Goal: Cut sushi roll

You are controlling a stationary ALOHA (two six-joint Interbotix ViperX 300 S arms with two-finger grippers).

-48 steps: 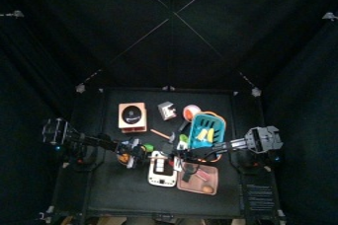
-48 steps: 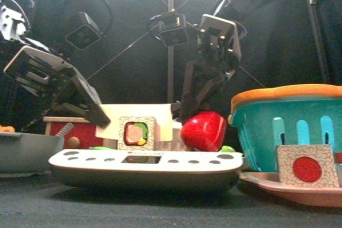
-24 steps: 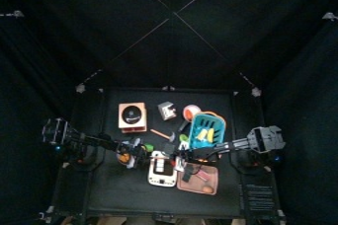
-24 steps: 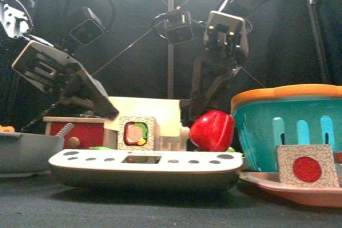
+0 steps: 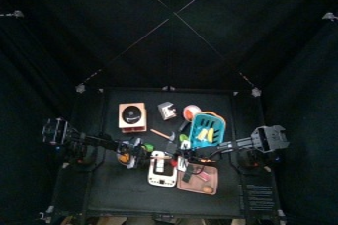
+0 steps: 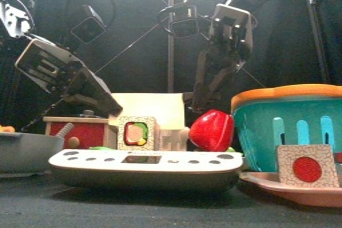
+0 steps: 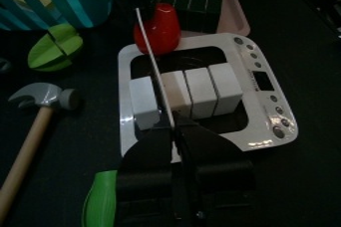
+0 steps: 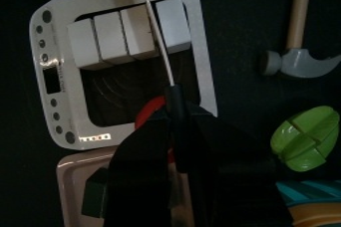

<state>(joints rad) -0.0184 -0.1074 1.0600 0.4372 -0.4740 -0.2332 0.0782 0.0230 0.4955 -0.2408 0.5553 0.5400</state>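
The sushi roll (image 7: 197, 94), several white slices side by side, lies on a white board (image 7: 266, 92). One slice end shows its green and red filling (image 6: 135, 132). A knife blade (image 7: 151, 72) runs as a thin grey line across the roll between two slices, also the blade (image 8: 154, 32). Its black handle (image 6: 209, 130) sits at the board's far end under my right gripper (image 8: 170, 112), which is shut on it. My left gripper (image 7: 180, 146) hovers at the roll's near end, where the blade's tip reaches it; the left gripper (image 5: 132, 153) is left of the board.
A teal basket (image 6: 287, 122) stands to the right, with a pink tray (image 6: 314, 187) in front of it. A toy hammer (image 7: 40, 97) and a green halved fruit (image 7: 60, 47) lie beside the board. A grey bowl (image 6: 20, 152) and a red box (image 6: 74, 132) are at the left.
Both arms have lifted a little in the front view. The red pepper has shifted slightly to the right; the roll and board have stayed put.
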